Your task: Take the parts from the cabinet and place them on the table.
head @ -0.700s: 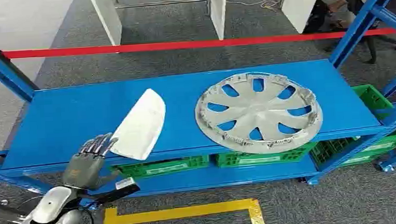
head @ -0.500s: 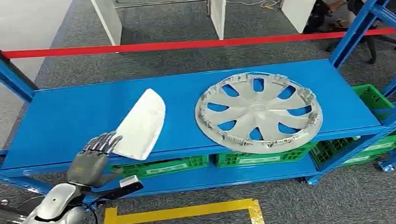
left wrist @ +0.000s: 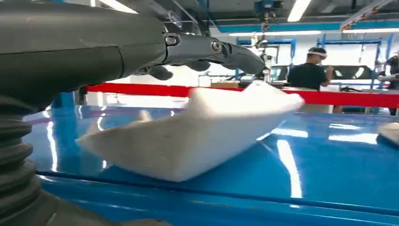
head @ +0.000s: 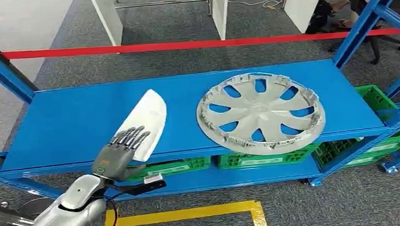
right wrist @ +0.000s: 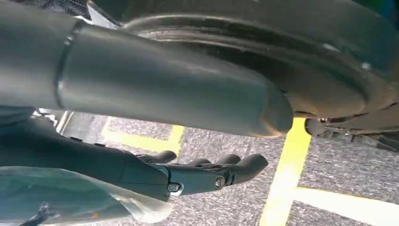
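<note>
While its dark fingers (head: pixel 131 137) stretch out straight and apart with nothing grasped, the left hand (head: pixel 119 154) hovers over the near end of the white curved plastic part (head: pixel 145 121), which lies on the blue metal shelf (head: pixel 72 121). Farther right on that shelf rests the round silver wheel cover (head: pixel 261 112). The right hand (right wrist: pixel 197 176) hangs released above grey carpet (right wrist: pixel 343 179).

A blue shelf (head: pixel 72 121) carries a white curved part (head: pixel 147 119) at its near left and a silver wheel cover (head: pixel 261 113) at its right.
</note>
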Available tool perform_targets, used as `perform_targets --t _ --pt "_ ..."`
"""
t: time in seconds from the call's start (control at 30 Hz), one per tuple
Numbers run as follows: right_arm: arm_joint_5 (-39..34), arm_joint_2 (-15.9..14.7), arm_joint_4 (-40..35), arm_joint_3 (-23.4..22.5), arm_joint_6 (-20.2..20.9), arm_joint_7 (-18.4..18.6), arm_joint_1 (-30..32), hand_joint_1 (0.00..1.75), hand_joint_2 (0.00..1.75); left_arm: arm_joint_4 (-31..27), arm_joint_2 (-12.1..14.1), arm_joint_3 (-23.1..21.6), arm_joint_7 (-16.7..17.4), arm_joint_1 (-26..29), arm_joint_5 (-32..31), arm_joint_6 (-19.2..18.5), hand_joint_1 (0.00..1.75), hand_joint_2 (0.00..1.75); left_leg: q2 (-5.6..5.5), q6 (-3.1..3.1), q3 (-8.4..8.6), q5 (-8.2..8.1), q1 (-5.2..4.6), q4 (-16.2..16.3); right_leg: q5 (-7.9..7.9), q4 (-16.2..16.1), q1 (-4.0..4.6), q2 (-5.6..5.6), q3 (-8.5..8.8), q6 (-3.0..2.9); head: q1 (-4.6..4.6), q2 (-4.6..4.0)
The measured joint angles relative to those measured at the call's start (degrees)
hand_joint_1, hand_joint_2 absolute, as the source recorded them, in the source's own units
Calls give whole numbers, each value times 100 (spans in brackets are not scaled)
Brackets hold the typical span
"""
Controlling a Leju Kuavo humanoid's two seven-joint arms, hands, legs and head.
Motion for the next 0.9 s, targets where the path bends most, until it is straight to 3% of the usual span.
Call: perform_targets --t 0.17,0.2,0.23,0.9 --pt "9 -4 -9 39 -2 9 2 0 0 90 -46 -109 4 -73 0 0 0 175 0 0 0 0 0 0 0 0 0 1 -1 0 2 0" --pt "9 -7 -15 39 -2 9 2 0 0 105 -48 -131 2 -85 4 2 40 175 0 0 0 0 0 0 0 0 0 1 -1 0 0 0" --pt "9 -7 -15 41 -2 15 2 0 0 120 -57 -146 9 -93 13 4 175 175 0 0 0 0 0 0 0 0 0 1 -2 0 0 0" --pt "48 -15 -24 90 -15 24 11 0 0 273 -232 -312 11 -192 525 33 175 175 0 0 0 0 0 0 0 0 1 -2 3 0 2 0"
